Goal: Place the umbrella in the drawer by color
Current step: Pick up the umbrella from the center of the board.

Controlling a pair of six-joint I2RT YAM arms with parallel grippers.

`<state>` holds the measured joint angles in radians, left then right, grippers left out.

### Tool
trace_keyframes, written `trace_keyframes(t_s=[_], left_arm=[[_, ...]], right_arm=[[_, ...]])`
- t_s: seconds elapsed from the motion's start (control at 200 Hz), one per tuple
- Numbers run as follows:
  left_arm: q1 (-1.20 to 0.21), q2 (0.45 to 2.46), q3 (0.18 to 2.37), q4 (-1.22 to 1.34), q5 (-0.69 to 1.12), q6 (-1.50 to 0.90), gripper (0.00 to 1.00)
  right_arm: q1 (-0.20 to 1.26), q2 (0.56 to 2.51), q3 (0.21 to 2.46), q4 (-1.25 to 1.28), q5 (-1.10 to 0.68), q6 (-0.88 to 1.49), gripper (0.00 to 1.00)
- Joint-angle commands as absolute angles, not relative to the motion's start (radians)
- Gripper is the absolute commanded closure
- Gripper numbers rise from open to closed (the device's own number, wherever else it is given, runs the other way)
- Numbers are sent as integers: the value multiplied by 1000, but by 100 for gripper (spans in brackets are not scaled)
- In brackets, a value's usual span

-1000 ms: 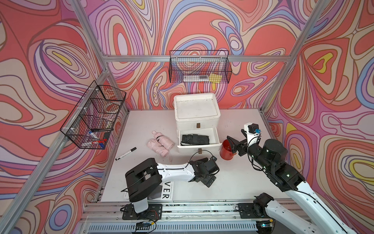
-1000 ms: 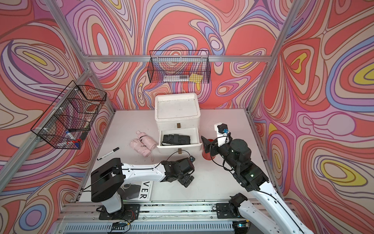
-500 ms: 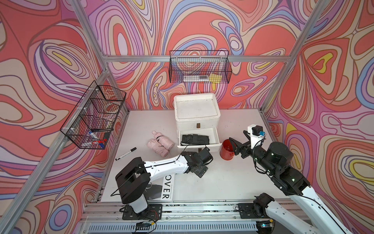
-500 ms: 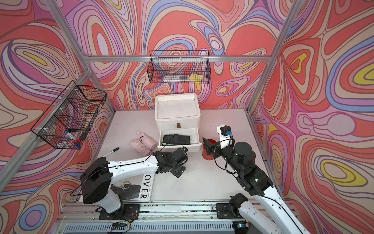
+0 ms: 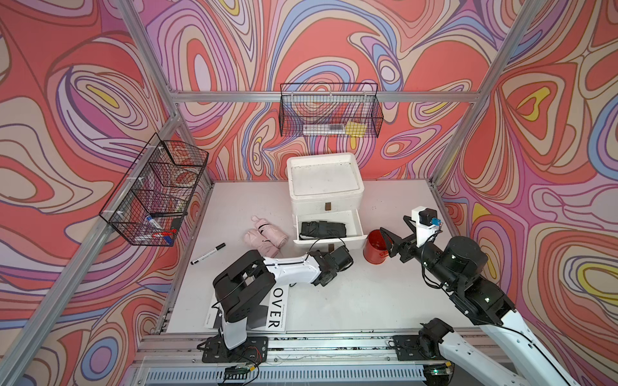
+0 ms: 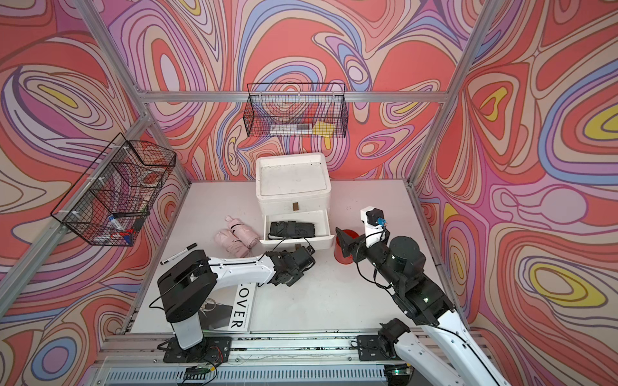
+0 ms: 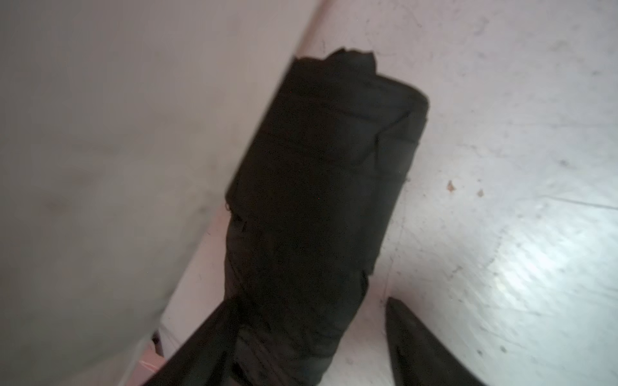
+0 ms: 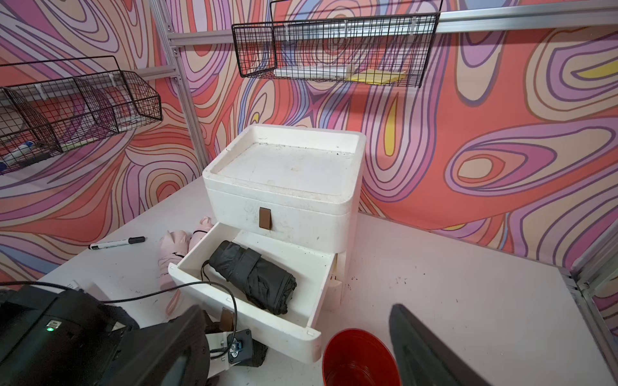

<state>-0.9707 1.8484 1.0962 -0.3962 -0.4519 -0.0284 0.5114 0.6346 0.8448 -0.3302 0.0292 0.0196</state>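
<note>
A folded black umbrella (image 5: 322,229) (image 6: 292,229) (image 8: 254,277) lies in the open lower drawer (image 5: 329,241) (image 8: 247,314) of the white cabinet (image 5: 324,180). A folded pink umbrella (image 5: 266,235) (image 6: 235,239) (image 8: 174,244) lies on the table left of the drawer. My left gripper (image 5: 331,250) (image 6: 297,249) (image 7: 311,302) is low at the drawer's front. Its jaws stand around a second folded black umbrella; one finger touches it and a gap shows at the other. My right gripper (image 5: 396,230) (image 8: 297,307) hovers open above the red cup (image 5: 376,247) (image 8: 359,357).
A black marker (image 5: 208,254) lies at the table's left. A magazine (image 5: 276,310) lies by the left arm's base. Wire baskets hang on the left wall (image 5: 157,190) and the back wall (image 5: 329,115). The cabinet's upper drawer is closed.
My left gripper moved level toward the drawer's front, and its jaws narrowed around the second black umbrella. The right arm shifted slightly right, still open.
</note>
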Motion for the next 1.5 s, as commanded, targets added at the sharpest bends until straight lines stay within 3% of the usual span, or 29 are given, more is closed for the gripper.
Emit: trace_keyframes(t_s=[0.0,0.135,0.356,0.551,0.711,0.891,1.112,1.262,1.492], left_arm=[[-943,1878,1074,-342,-403,-15,68],[-942,1869,1049,-333,-383,-47,100],[-1008,1727,1031,-355,-376,-79,100],[-1013,1502,1035,-384,-88,-93,100],[-996,1406,1060,-418,142,-123,100],[-993,1325,1034,-359,203,-147,100],[-994,1194,841,-113,296,-154,100],[-997,1096,752,-42,299,-116,100],[-1007,1094,715,-14,402,-86,100]], right_arm=[[508,629,828,-330,31,20,11],[507,632,833,-334,36,20,11],[509,637,835,-334,29,29,11],[507,672,849,-358,7,-15,11],[508,726,892,-414,-179,-182,10],[509,868,1124,-808,-536,-526,12],[516,900,1155,-1043,-646,-959,19],[515,955,1153,-1039,-633,-1023,14],[518,1075,1175,-973,-751,-1082,21]])
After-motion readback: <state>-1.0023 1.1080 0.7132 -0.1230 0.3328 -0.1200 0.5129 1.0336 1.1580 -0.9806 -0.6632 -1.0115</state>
